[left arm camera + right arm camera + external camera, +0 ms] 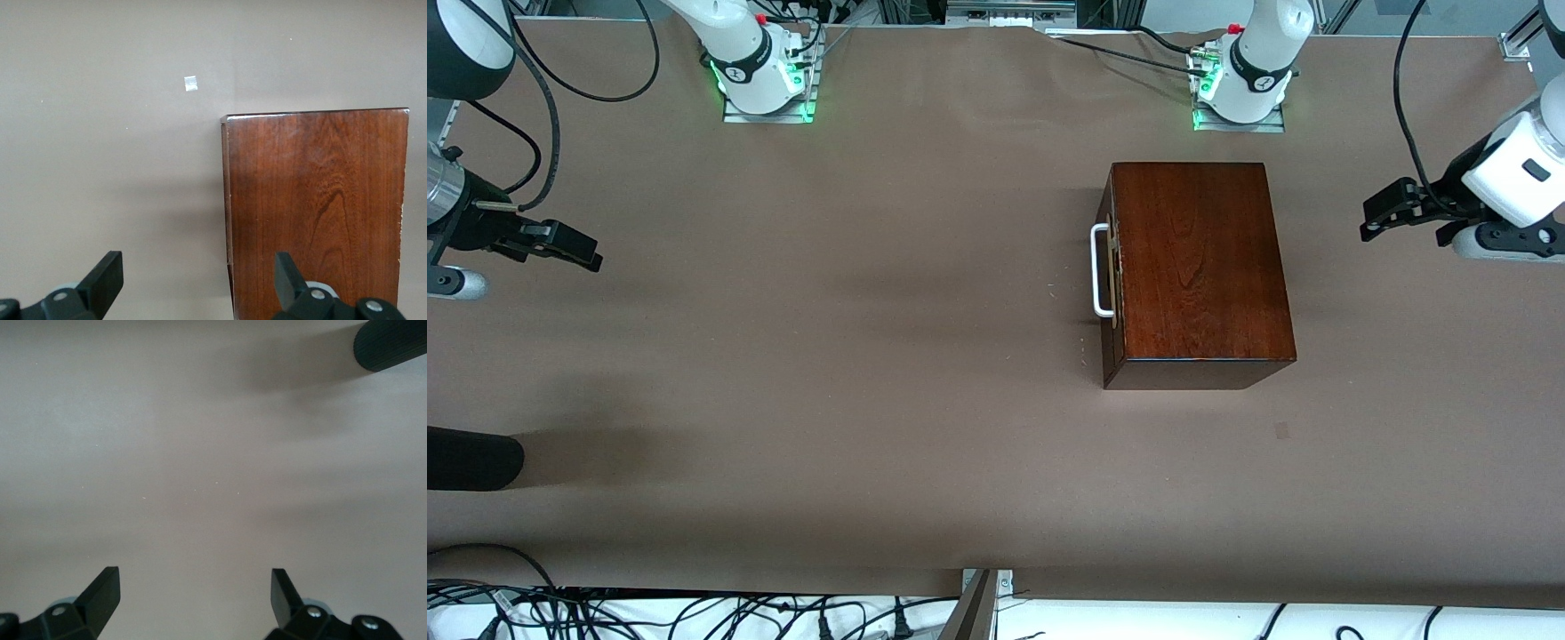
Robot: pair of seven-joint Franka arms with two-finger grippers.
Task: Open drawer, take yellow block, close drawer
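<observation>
The dark reddish-brown wooden box (1199, 267) stands on the table toward the left arm's end, its drawer shut, with the white U-shaped handle (1101, 270) facing the right arm's end. The box top also shows in the left wrist view (317, 207). The yellow block is hidden. My left gripper (1371, 218) is open and empty, up in the air beside the box at the left arm's end of the table; it shows in its wrist view (199, 280). My right gripper (587, 253) is open and empty over bare table at the right arm's end; it shows in its wrist view (195, 597).
The brown table cover (854, 338) stretches between the arms. A black cylinder (471, 458) pokes in at the right arm's end, nearer the front camera; it also shows in the right wrist view (392, 343). A small pale mark (1281, 431) lies near the box.
</observation>
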